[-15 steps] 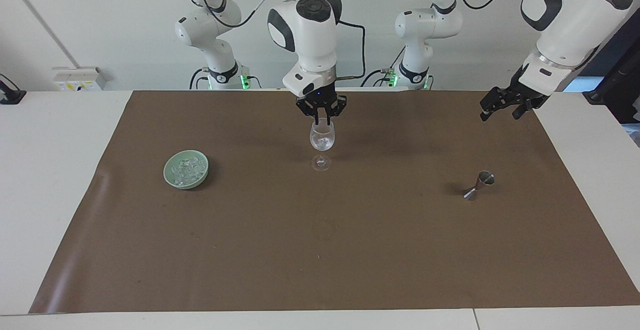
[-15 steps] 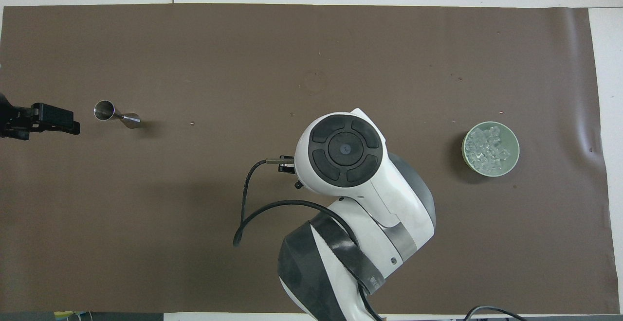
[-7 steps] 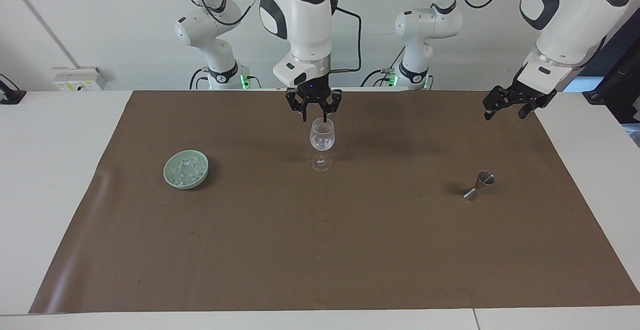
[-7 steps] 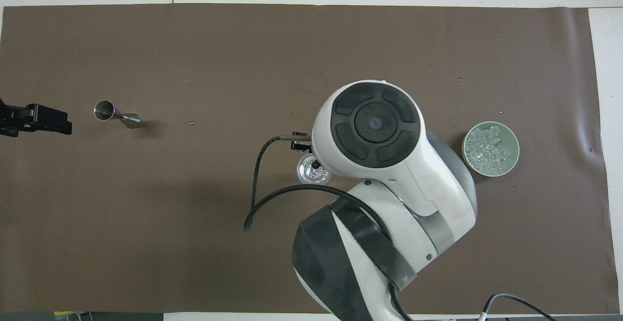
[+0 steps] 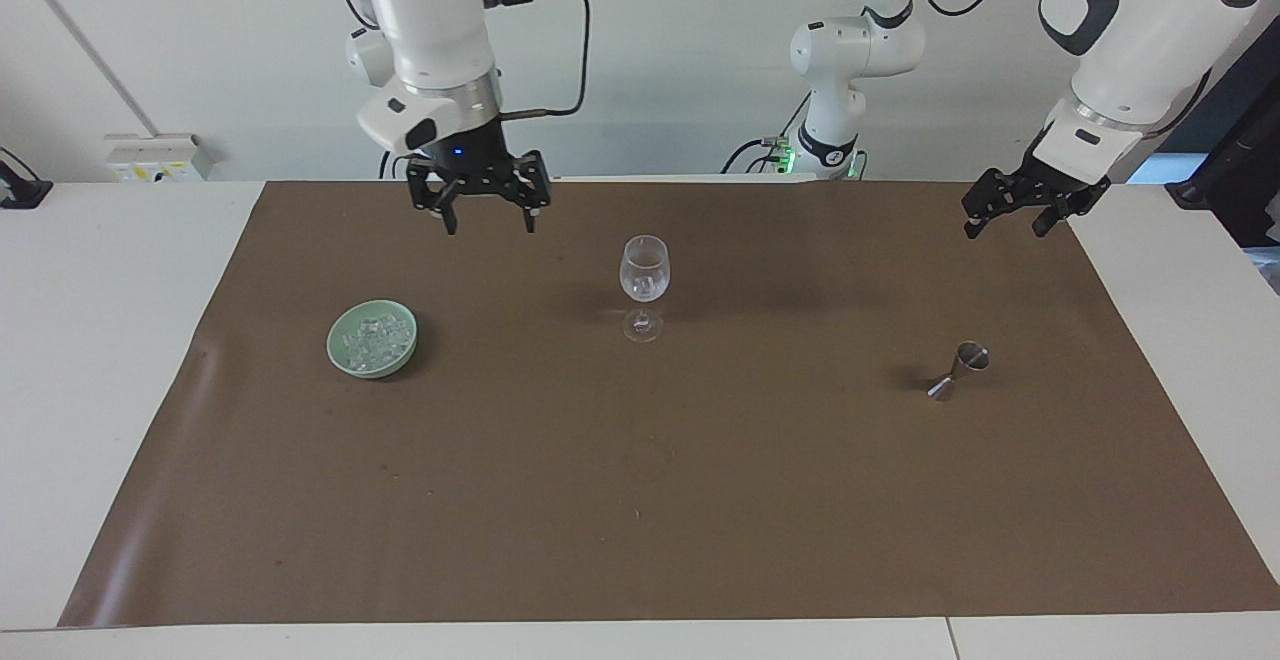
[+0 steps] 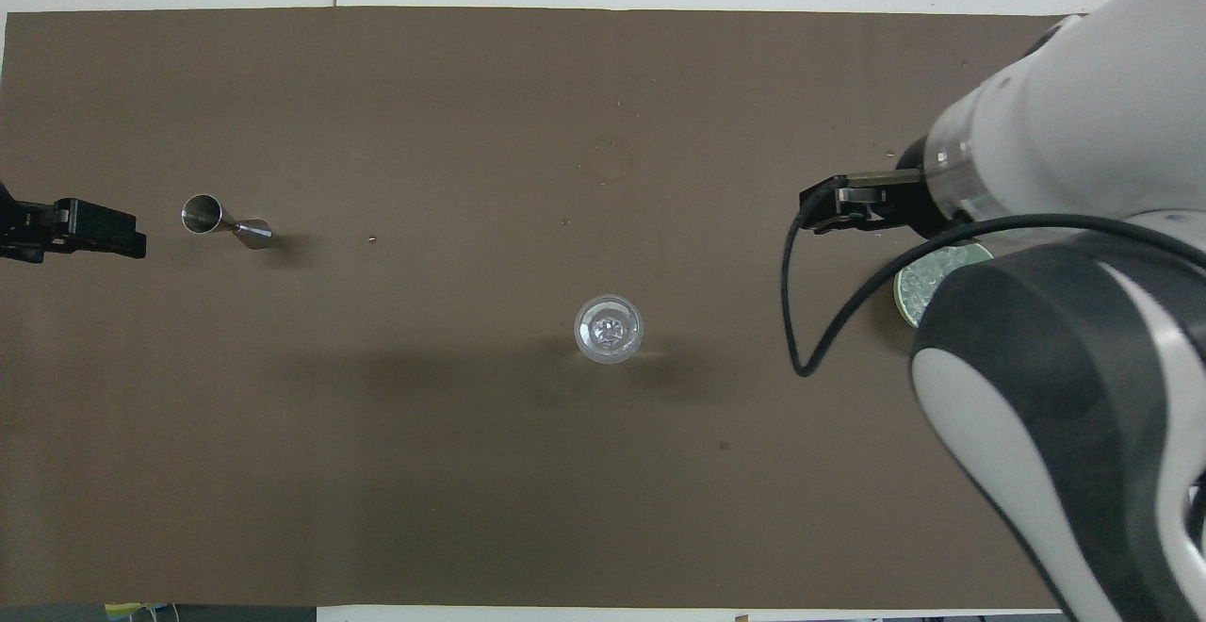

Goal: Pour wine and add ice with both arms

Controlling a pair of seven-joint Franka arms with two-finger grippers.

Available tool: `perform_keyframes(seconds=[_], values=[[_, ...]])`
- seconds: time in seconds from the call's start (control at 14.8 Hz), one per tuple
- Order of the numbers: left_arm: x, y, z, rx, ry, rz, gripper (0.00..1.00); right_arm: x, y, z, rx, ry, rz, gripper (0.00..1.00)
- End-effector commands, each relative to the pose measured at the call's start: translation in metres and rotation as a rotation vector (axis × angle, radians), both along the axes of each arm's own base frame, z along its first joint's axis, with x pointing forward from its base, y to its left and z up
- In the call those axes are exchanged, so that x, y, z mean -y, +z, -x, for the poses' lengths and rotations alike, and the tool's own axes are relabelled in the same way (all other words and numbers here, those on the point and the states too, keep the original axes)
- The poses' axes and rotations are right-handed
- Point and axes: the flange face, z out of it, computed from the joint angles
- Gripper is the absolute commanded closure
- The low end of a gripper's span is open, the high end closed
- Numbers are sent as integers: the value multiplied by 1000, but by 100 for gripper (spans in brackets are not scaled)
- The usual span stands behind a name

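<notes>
A clear wine glass (image 5: 644,285) stands upright mid-mat with small glassy ice pieces in its bowl; it also shows in the overhead view (image 6: 609,328). A pale green bowl (image 5: 372,338) heaped with ice cubes (image 5: 374,340) sits toward the right arm's end; in the overhead view the bowl (image 6: 928,275) is mostly covered by the right arm. My right gripper (image 5: 490,222) is open and empty, raised over the mat between the glass and the bowl. My left gripper (image 5: 1005,225) is open and empty and hangs over the mat's edge at the left arm's end.
A small steel jigger (image 5: 958,370) stands upright on the brown mat (image 5: 700,500) toward the left arm's end; it also shows in the overhead view (image 6: 221,221). The left gripper (image 6: 94,231) hangs beside it.
My right gripper has risen from just above the glass's rim and swung toward the bowl, its fingers spread wider. The glass stays put. The left arm has barely moved.
</notes>
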Motion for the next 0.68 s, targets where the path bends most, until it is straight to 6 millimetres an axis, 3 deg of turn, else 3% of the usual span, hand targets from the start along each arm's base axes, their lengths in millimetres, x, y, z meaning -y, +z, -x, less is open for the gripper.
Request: perform_keyframes(seconds=[0.0, 0.2, 0.34, 0.41, 0.61], values=[[-2, 5, -5, -13, -3, -2, 0, 56, 4, 5, -45, 28, 9, 0], [-5, 9, -7, -21, -8, -42, 0, 105, 11, 7, -53, 26, 7, 0], [-3, 4, -5, -29, -16, -46, 0, 123, 8, 12, -93, 32, 9, 0], [-2, 4, -3, -32, -19, -46, 0, 141, 10, 13, -98, 39, 6, 0], [-3, 4, -2, -32, -16, -44, 0, 160, 16, 17, -88, 68, -1, 0]])
